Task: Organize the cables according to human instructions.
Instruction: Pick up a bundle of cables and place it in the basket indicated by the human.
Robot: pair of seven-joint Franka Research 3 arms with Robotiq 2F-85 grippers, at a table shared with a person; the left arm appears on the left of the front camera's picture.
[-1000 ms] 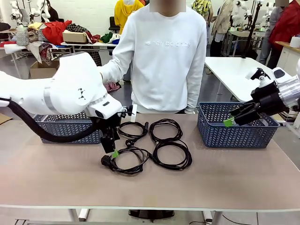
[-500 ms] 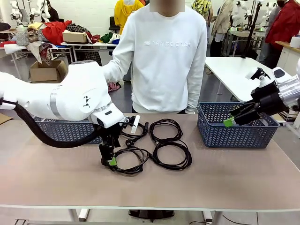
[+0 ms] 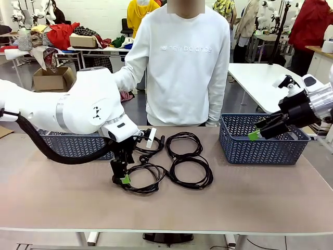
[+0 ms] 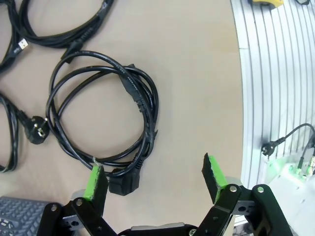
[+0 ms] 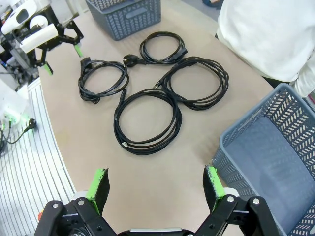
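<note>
straddling a cable plug point(image 4: 123, 184) — left tool point(image 4: 153, 167), spread wide; right tool point(image 5: 155, 171) wide too, holding nothing

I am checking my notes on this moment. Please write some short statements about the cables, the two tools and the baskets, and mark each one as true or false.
1. Four cables lie on the table. True.
2. The left tool is shut on a cable. False: it is open, low over one cable's plug.
3. The right tool is open and holds nothing. True.
4. One cable lies in the right basket. False: the part of its inside that shows is bare, and all four cables are on the table.
</note>
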